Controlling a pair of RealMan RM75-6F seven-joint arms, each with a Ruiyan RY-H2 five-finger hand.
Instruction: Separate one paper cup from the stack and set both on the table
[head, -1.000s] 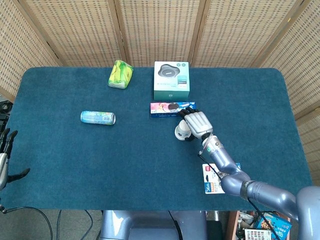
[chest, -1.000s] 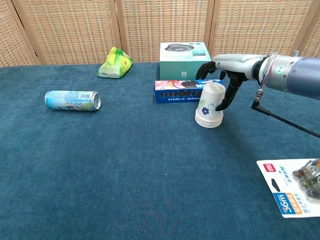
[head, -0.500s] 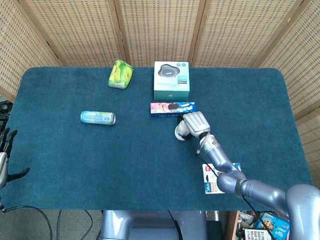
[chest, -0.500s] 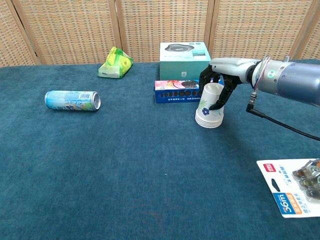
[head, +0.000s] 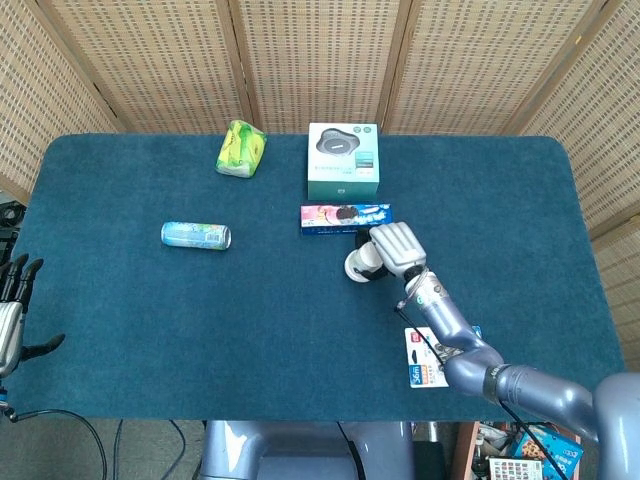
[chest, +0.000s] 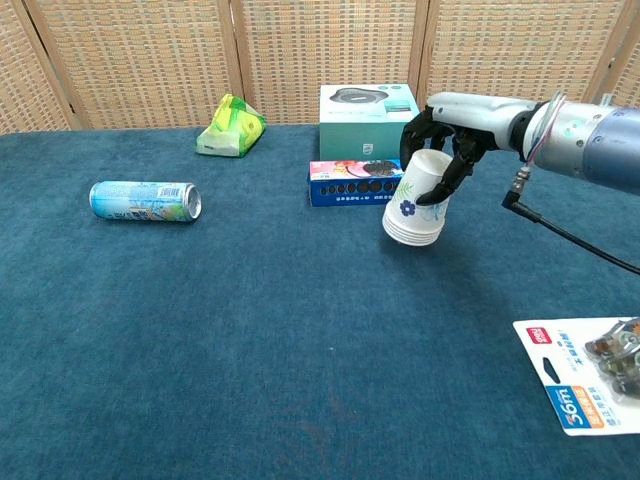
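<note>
**Cup stack in my right hand, tilted, off the cloth**

Chest view showed my right hand (chest: 447, 150) with fingers curled around the upper part of the paper cup stack (chest: 417, 201). The stack was upside down and tilted, rims toward 7 o'clock, and looked clear of the table (chest: 200, 330). Head view only gave the back of that hand (head: 397, 246) over the stack (head: 360, 265); grip and tilt weren't readable there. I couldn't count the cups in the stack, several rims only.

My left hand (head: 12, 310) appeared only in the head view, at the table's 9 o'clock edge, fingers spread, nothing in it.

Room: from table centre, open cloth ran toward 6 and 8 o'clock. Just beyond the stack, toward 12, sat the cookie box (chest: 362, 181), near the stack but not touching in chest view. The right side at 3 o'clock was bare cloth to the edge.

Count, one each:
- teal box (head: 343, 160), at 12
- cookie box
- drink can (head: 196, 235) lying on its side, at 9
- yellow-green packet (head: 241, 148), at 11
- carded pack (chest: 588, 375), toward 5 o'clock, partly under my right arm in head view
</note>
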